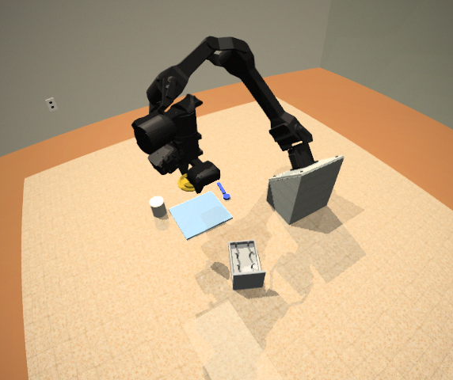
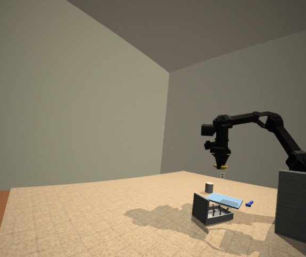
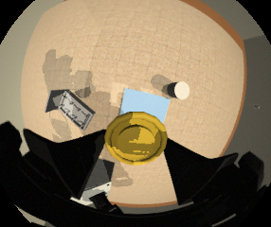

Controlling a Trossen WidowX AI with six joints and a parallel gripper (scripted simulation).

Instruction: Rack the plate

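The yellow round plate (image 1: 184, 183) (image 2: 224, 167) (image 3: 135, 138) hangs level in the air, its face up toward the wrist camera. My gripper (image 1: 192, 182) (image 2: 220, 167) (image 3: 135, 138) points down and is shut on the plate, with a finger at each of two opposite sides of its rim. The far finger is mostly hidden in the top view. The small grey dish rack (image 1: 248, 280) (image 2: 220, 219) (image 3: 55, 101) stands on the table, with a tall panel at one end and dark rails inside. The plate is well above the rack and off to one side.
A light blue board (image 1: 188, 219) (image 2: 216, 198) (image 3: 145, 100) lies beside the rack. A grey cylinder with a white top (image 1: 158, 209) (image 2: 208, 188) (image 3: 181, 90) and a blue spoon (image 1: 226, 196) (image 2: 248, 204) are near it. A large grey block (image 1: 317, 191) (image 2: 299, 207) stands near the arm's base.
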